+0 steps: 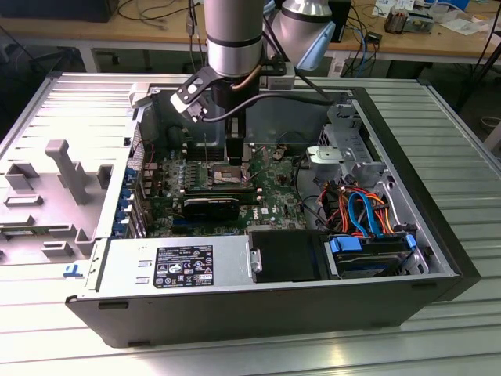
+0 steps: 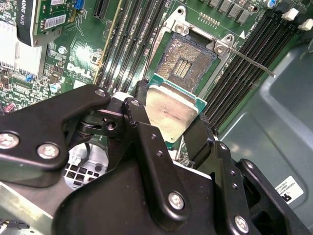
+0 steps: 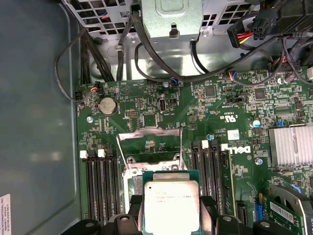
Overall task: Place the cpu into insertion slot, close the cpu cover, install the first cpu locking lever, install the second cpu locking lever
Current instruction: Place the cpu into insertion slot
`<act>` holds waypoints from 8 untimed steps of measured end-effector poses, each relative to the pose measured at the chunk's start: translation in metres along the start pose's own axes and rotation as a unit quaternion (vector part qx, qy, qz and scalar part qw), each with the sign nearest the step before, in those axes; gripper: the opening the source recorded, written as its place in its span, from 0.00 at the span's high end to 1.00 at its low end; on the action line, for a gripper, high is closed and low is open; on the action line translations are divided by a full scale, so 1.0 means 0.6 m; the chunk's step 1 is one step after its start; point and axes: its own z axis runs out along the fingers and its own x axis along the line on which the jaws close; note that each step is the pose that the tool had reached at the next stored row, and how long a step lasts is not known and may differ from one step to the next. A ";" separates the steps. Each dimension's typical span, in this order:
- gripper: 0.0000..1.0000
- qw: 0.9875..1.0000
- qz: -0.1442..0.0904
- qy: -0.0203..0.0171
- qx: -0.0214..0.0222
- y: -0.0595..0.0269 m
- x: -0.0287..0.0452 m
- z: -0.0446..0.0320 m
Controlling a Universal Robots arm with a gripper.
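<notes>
My gripper point(image 2: 168, 117) is shut on the cpu point(image 2: 171, 105), a flat square chip with a dull silver top, its black fingers point(image 2: 139, 110) pressing two opposite edges. The chip hangs just above and beside the open insertion slot point(image 2: 188, 63), whose contact field lies bare. In the first wrist view the cpu point(image 3: 171, 205) sits between the fingers, and beyond it the cpu cover point(image 3: 149, 132) stands raised, with the board visible through its window. A thin locking lever point(image 2: 252, 62) sticks out loose beside the socket. In the exterior view the gripper point(image 1: 235, 153) reaches down into the open case over the slot point(image 1: 227, 174).
Long memory slots point(image 2: 234, 73) flank the socket on both sides. A graphics card point(image 1: 211, 205) and a finned heat sink point(image 3: 293, 144) lie nearby. Cables point(image 3: 146, 63) hang by the drive cage point(image 1: 344, 149). The power supply point(image 1: 176, 266) and case walls point(image 1: 258, 313) enclose the space.
</notes>
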 end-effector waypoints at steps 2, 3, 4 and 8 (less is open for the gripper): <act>0.45 1.000 0.000 0.000 0.000 0.000 0.000 0.001; 0.45 1.000 0.000 0.000 0.000 0.000 0.000 0.001; 0.45 1.000 0.000 0.000 0.000 0.000 0.000 0.001; 0.45 1.000 0.000 0.000 0.000 -0.001 0.000 0.002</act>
